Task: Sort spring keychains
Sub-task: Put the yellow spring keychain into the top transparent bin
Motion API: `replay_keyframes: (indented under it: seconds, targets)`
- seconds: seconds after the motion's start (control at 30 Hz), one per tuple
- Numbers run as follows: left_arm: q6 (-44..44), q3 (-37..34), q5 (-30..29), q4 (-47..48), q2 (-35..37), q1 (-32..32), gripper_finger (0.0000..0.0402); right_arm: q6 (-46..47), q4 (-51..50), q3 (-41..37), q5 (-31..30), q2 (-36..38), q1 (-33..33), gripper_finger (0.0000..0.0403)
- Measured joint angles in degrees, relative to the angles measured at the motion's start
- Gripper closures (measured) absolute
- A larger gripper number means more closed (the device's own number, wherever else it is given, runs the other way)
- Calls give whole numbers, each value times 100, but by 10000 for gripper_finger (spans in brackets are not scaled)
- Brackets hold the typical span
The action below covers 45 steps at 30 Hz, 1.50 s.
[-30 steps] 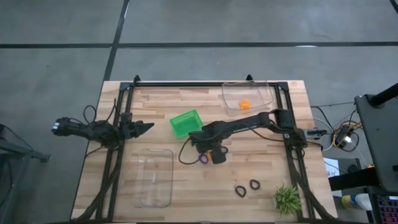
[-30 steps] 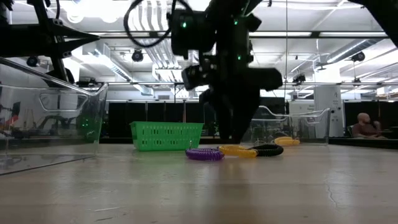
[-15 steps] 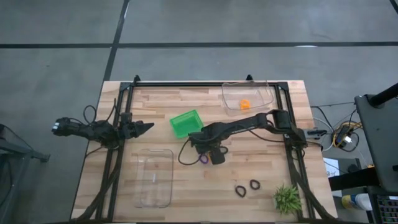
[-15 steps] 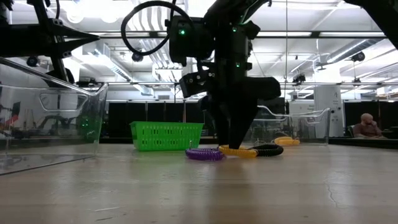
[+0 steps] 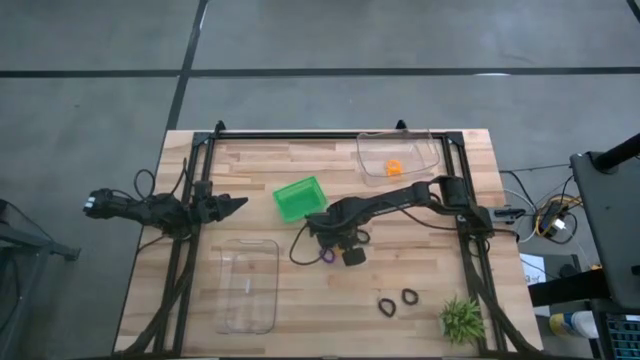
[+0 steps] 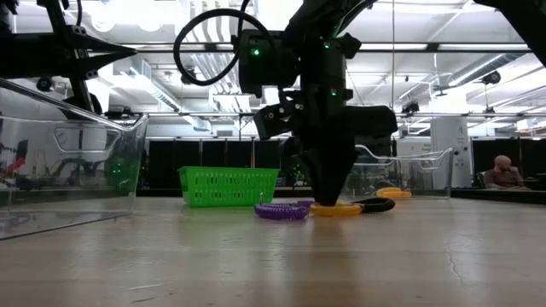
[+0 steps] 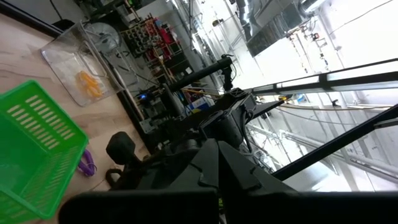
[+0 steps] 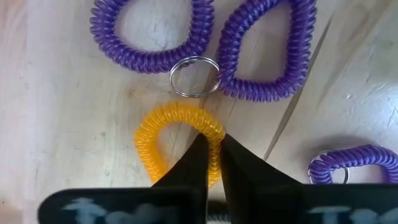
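Note:
An orange spring keychain lies on the wooden table at mid-table, and my right gripper is shut on it, pointing down. Three purple keychains lie flat close by; a metal ring sits between two of them. In the high view, two black keychains lie nearer the front edge. Another orange keychain rests inside the clear bin at the far right. My left gripper waits shut at the left, above the table. My right gripper pinches one side of the orange keychain's coil between its two fingers. The fingers come from above, pointing down, and lie across the coil. The keychain still lies flat on the table.
A green bin stands just far-left of my right gripper. A second clear bin sits at the near left. A small green spiky plant stands at the near right corner. A black frame runs round the table.
My right gripper has sunk a little onto the orange keychain and shut, taking hold of its coil. The keychain stays on the table.

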State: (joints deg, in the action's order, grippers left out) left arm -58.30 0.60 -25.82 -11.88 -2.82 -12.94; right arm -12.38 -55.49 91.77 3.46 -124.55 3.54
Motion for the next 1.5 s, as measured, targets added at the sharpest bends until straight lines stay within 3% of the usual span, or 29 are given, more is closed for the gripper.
replay_keyframes:
  seconds: [0.4,0.93,1.23,1.5]
  targets:
    - [7,0,0,4,-1,1,402,131,-872,571,117,102,6,393]
    - [9,0,-3,19,0,-1,402,475,-2867,3530,476,233,15,394]
    - [94,0,-66,37,2,-1,402,555,-3068,3547,562,229,-110,394]
    - [-24,0,-65,34,2,0,402,643,-3259,3532,562,224,-762,394]
